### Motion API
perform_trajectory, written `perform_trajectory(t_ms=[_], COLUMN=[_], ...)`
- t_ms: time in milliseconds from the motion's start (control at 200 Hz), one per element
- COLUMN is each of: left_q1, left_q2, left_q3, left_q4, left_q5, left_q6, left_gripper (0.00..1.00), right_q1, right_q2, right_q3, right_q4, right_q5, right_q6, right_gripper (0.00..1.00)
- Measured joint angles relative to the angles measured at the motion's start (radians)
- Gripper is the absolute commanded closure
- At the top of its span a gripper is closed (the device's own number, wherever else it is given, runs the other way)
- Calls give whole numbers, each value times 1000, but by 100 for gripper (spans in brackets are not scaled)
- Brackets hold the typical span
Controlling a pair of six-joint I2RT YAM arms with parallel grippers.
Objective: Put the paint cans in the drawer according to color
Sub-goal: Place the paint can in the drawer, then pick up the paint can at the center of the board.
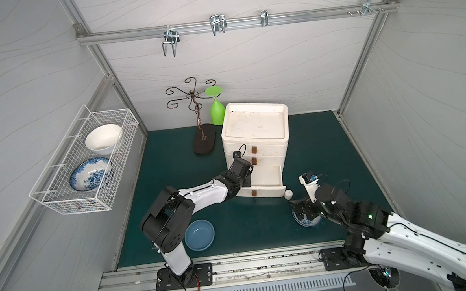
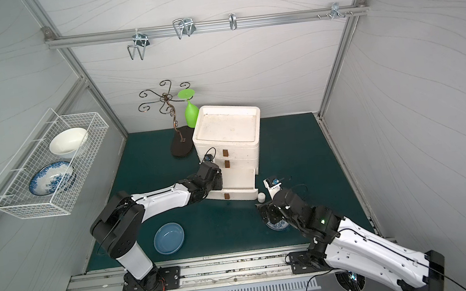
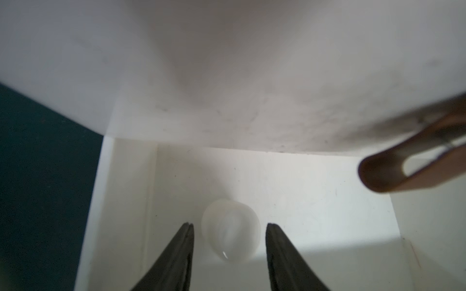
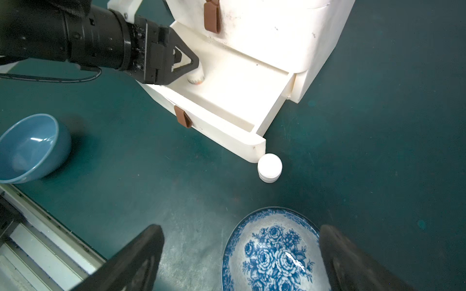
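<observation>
Two grippers (image 3: pixel 228 225) (image 4: pixel 240 229), two paint cans (image 3: pixel 230 236) (image 4: pixel 269 166)

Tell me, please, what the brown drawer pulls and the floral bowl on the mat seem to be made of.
Brown drawer pulls: likely leather or faux leather, matte; each a thin strap folded into a loop. Floral bowl: probably glazed ceramic, glossy; a sharp highlight on its painted interior.

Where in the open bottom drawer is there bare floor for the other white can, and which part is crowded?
Bare: the drawer floor from the white can inside to the side wall near the other white can on the mat, between front wall and cabinet. Crowded: the corner where the left gripper straddles the can inside.
</observation>
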Motion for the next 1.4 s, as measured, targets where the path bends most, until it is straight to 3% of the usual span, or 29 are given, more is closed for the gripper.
perform_trajectory(t_ms=[155, 305, 315, 325, 350, 490, 700, 1006, 1151, 1396], left_q1=[1, 0, 0, 0, 0, -3, -5, -72, -72, -72], left_q2=[-23, -198, -214, -232, -275, -535, -802, -1299, -1386, -1404], left_q3=[-6, -56, -61, -65, -76, -133, -144, -214, -221, -221], left_q4=[-6, -67, -70, -76, -85, -144, -355, -620, -704, -773], left_q5=[-2, 18, 21, 24, 29, 86, 198, 192, 166, 135], left_q6=[16, 7, 5, 5, -1, -50, -84, -140, -157, -164], left_gripper=[39, 34, 25, 7, 1, 0, 0, 0, 0, 0], right_q1=[-19, -80, -85, -89, -100, -190, -476, -520, -539, -541], right_q2=[111, 169, 171, 174, 180, 195, 316, 565, 649, 748], right_q3=[122, 218, 222, 225, 233, 219, 192, 149, 150, 152], right_q4=[2, 3, 3, 4, 5, 8, 3, 51, 67, 153], right_q5=[-19, -114, -121, -129, -152, -330, -573, -647, -655, -649], right_q6=[-39, -189, -200, -215, -259, -507, -736, -877, -920, -959], right_gripper=[1, 1, 1, 1, 1, 3, 10, 36, 39, 45])
